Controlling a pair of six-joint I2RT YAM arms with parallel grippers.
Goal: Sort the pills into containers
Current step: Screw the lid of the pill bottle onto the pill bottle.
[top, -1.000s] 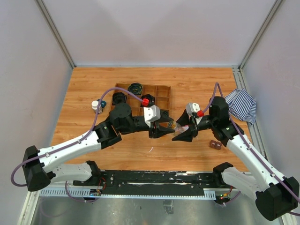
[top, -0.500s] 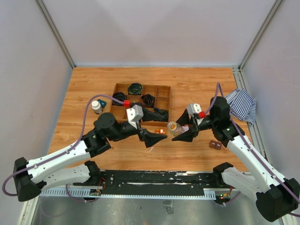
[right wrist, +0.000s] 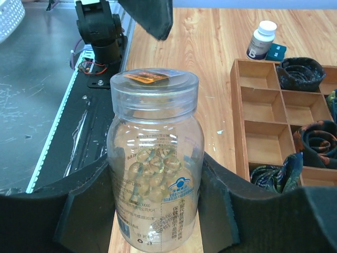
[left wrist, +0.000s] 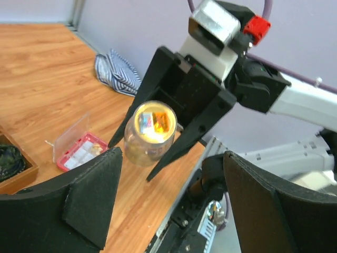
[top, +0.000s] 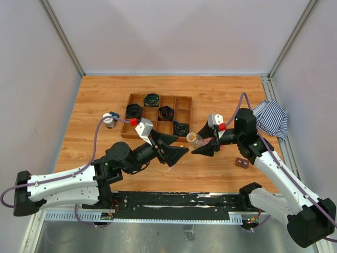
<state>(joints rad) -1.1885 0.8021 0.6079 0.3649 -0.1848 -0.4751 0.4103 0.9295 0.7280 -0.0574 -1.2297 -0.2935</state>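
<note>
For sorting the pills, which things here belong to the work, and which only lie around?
For the job: clear plastic pill bottle with clear lid; small white bottle with white cap; flat pink box with open clear lid.
Lying about: wooden compartment tray; black coils in it; blue-striped cloth; small brown block.

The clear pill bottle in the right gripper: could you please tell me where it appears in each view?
Top external: clear pill bottle in the right gripper, off the near right corner of the wooden tray.
Left wrist: centre, its cap facing the camera.
Right wrist: centre foreground, upright.
Shared landmark: the wooden tray, in all three.
</note>
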